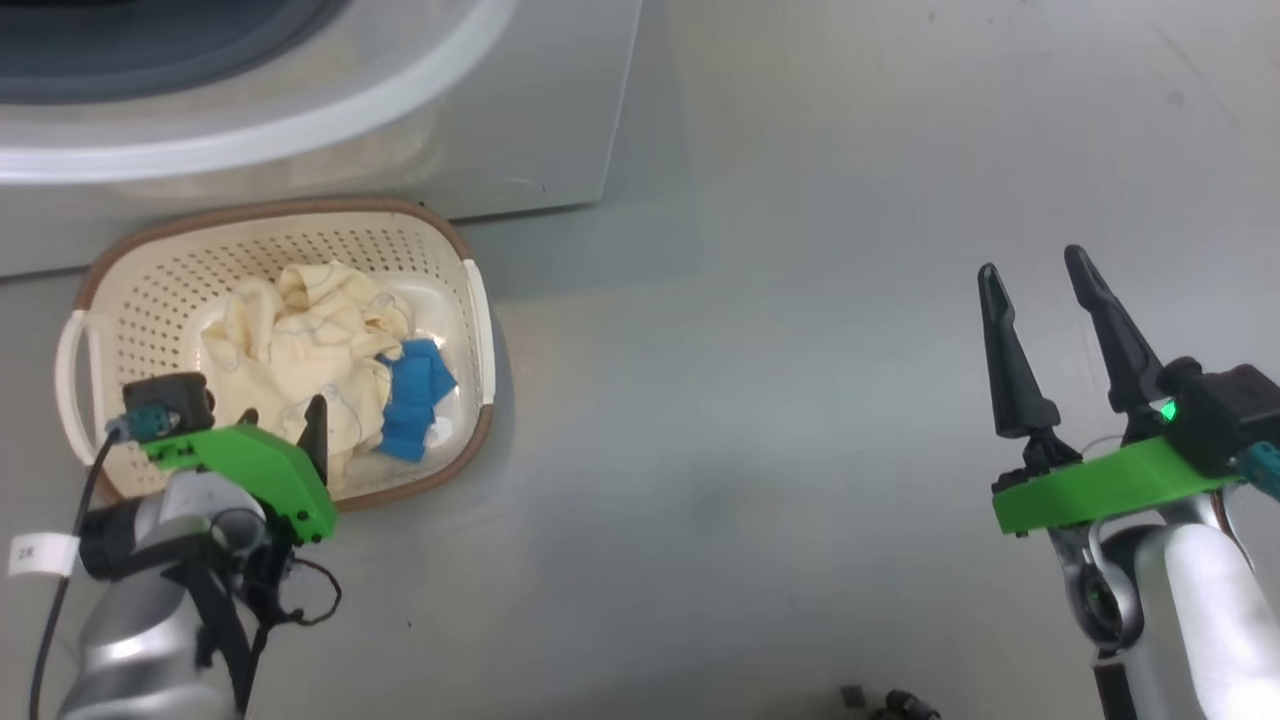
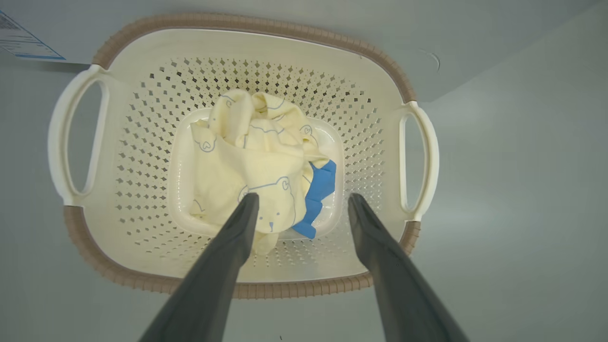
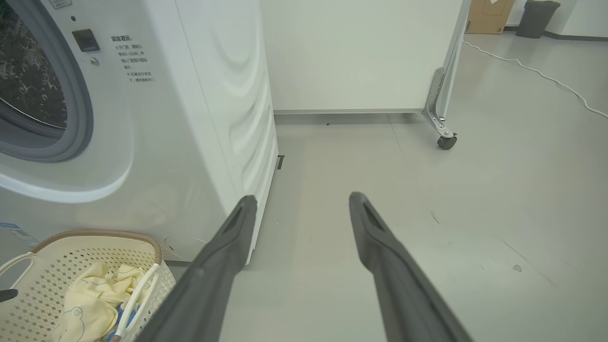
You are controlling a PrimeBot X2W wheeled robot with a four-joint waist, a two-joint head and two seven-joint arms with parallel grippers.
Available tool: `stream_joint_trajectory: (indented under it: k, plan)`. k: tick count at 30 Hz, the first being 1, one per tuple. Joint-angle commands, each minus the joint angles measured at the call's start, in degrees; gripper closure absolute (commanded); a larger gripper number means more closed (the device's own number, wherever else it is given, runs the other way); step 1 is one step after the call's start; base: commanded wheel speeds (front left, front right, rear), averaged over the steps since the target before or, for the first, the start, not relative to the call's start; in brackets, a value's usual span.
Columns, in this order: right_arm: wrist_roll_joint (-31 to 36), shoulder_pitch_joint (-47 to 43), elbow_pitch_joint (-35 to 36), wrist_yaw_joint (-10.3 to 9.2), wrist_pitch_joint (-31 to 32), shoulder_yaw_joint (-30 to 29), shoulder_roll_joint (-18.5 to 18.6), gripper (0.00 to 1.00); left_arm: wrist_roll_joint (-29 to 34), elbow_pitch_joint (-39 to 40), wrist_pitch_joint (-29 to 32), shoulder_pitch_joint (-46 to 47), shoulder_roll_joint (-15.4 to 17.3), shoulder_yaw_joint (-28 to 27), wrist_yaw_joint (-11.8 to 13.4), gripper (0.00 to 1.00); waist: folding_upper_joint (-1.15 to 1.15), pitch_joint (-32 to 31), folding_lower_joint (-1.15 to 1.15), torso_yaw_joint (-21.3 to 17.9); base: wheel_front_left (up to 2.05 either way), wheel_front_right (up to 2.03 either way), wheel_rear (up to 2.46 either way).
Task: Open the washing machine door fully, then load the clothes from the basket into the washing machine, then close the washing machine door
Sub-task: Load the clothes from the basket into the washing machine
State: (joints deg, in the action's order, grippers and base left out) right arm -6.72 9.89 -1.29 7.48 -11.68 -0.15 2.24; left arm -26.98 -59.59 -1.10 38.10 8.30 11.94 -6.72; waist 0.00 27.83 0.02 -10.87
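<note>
Black fingers on the left gripper (image 2: 303,199) are spread wide with nothing between them. They point down into the basket (image 2: 247,21), tips over the near end of the clothes (image 2: 251,156). One tip overlaps the pale yellow bear-print garment; contact or not, can't tell. The blue cloth piece (image 2: 320,185) lies between the two tips, tucked against the yellow's edge. All clothes are bunched on the basket's solid bottom, none over the brown rim. Both white side handles (image 2: 430,156) are free.

Right gripper (image 1: 1032,262) is also wide open and empty. Its fingers are over bare grey floor (image 1: 750,450), well apart from the basket, off on the robot's right.

Basket stands on the floor just in front of the washing machine (image 3: 204,95), toward the front corner nearer the right arm. The blue label (image 2: 19,42) sits low on the machine's front, just past the basket's far corner.

From the right wrist, the perforated steel drum (image 3: 28,85) shows through the round opening, with the grey gasket (image 3: 84,114) around it.

Past the machine there is a white panel (image 3: 361,52) on a castor (image 3: 446,141), and a white cable (image 3: 536,71) trails across the floor.
</note>
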Motion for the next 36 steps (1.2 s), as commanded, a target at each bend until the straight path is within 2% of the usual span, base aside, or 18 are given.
stream_joint_trajectory:
  k: [1, 20, 30, 31, 32, 33, 36]
  plan:
    - [-0.72, 1.42, 1.90, 0.01, -1.09, 1.20, 0.64, 0.00, -0.40, -0.38, 0.39, 2.19, 2.76, -1.14, -0.26, 0.00, 0.00, 5.04, -0.02, -1.75, 0.00, 0.00, 0.00]
    - [-5.58, 7.11, 1.20, 0.01, -3.27, 5.08, 0.64, 0.00, -2.97, -10.52, 4.87, 17.54, 10.60, -1.88, -0.34, 0.00, 0.00, 22.16, -0.02, -6.75, 0.00, 0.00, 0.00]
    - [-7.03, 8.26, 2.59, 0.01, -3.30, 5.97, 0.64, 0.00, -2.65, -12.23, 6.94, 21.15, 12.43, -1.03, 0.57, 0.00, 0.00, 25.87, -0.02, -8.27, 0.00, 0.00, 0.00]
    - [-7.03, 8.29, 2.68, 0.01, -3.30, 6.02, 0.64, 0.00, -2.55, -12.40, 7.13, 21.23, 12.54, -0.88, 0.83, 0.19, 0.00, 26.02, -0.02, -8.36, 0.00, 0.00, 0.00]
    - [-7.01, 8.33, 2.78, 0.01, -3.30, 6.05, 0.64, 0.00, -2.54, -12.53, 7.18, 21.30, 12.66, -0.81, 0.98, 0.74, 0.00, 26.13, -0.02, -8.46, 0.00, 0.00, 0.00]
    - [-7.01, 8.36, 2.87, 0.01, -3.30, 6.02, 0.64, 0.00, -2.66, -12.65, 7.16, 21.37, 12.67, -0.86, 1.19, 1.00, 0.00, 26.20, -0.02, -8.50, 0.00, 0.00, 0.00]
    - [-6.95, 8.34, 3.04, 0.01, -3.31, 5.80, 0.64, 0.00, -2.68, -12.96, 6.88, 21.38, 12.30, -0.72, 2.35, 1.00, 0.00, 26.20, -0.02, -8.39, 0.00, 0.00, 0.00]
